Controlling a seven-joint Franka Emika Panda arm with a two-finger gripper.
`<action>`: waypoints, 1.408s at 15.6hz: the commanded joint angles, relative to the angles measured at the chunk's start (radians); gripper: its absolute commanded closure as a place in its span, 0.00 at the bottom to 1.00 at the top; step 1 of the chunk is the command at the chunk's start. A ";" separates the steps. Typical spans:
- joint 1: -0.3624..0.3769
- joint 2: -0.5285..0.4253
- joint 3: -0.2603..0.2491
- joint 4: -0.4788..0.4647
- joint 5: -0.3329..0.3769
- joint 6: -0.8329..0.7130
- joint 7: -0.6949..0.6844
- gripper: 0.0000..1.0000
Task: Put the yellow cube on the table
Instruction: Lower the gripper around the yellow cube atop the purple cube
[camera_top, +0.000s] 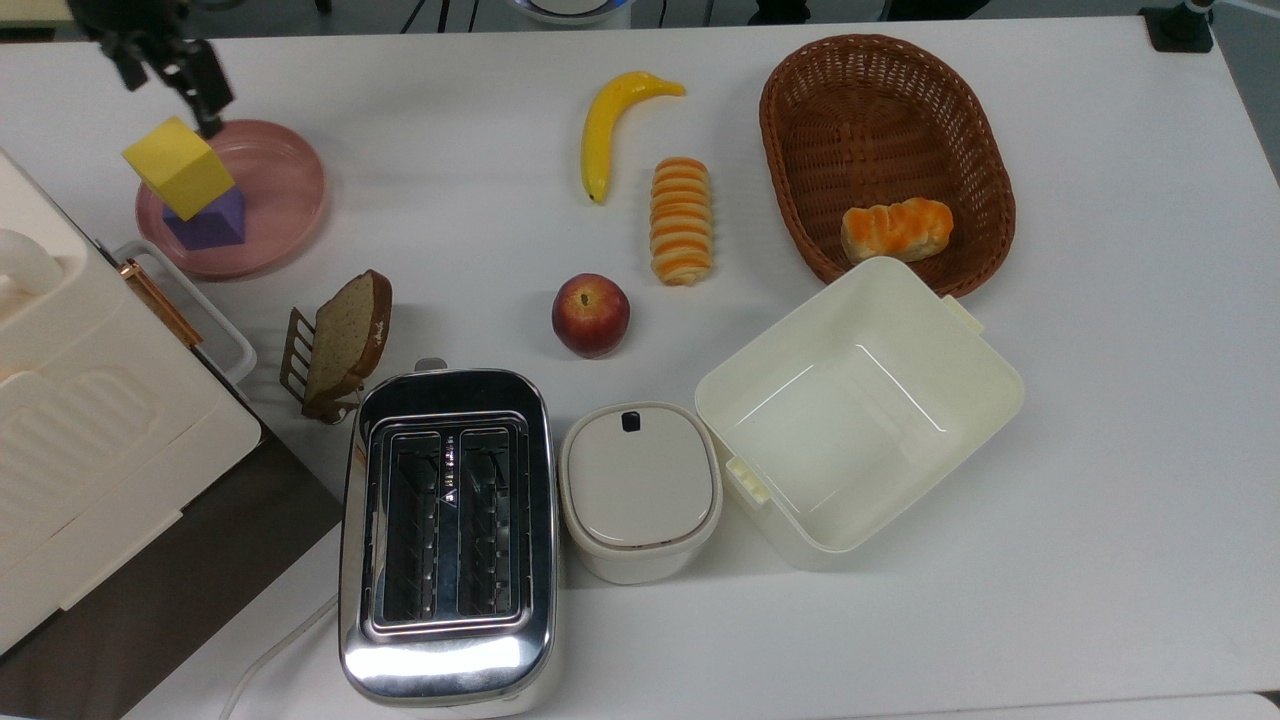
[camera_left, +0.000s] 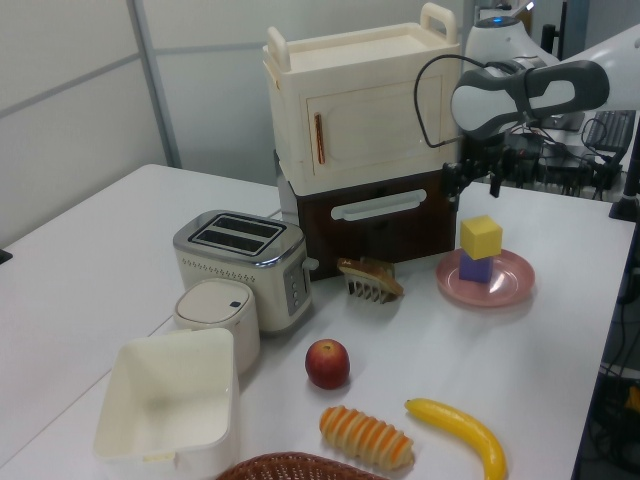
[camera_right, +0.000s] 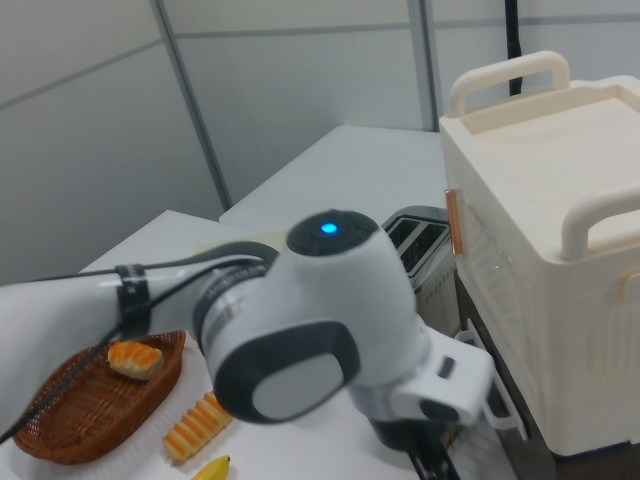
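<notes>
End effector (camera_top: 170, 80) hovers near yellow cube (camera_top: 180, 167), seemingly touching nothing.

Yellow cube (camera_top: 180, 166) atop purple cube (camera_top: 212, 222) on plate (camera_top: 285, 190)

The table (camera_top: 1100, 500) bears a pink plate (camera_top: 285, 190), banana (camera_top: 610, 125), apple (camera_top: 590, 315), toaster (camera_top: 448, 535), basket (camera_top: 885, 110) and bin (camera_top: 860, 410).

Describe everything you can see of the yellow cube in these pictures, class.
The yellow cube is a plain, matte, bright-yellow block with sharp edges. It sits on top of a purple cube, twisted out of line with it, so its corners overhang. That stack stands on a round pink plate near the cream cabinet. The tool hangs just beyond it, near the plate's far rim in the top view, not touching it.
</notes>
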 joint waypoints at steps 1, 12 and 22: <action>-0.048 0.025 0.006 0.021 -0.016 0.029 0.001 0.00; -0.071 0.123 0.017 0.009 -0.037 0.067 -0.045 0.00; -0.075 0.127 0.026 -0.004 -0.035 0.100 -0.052 0.00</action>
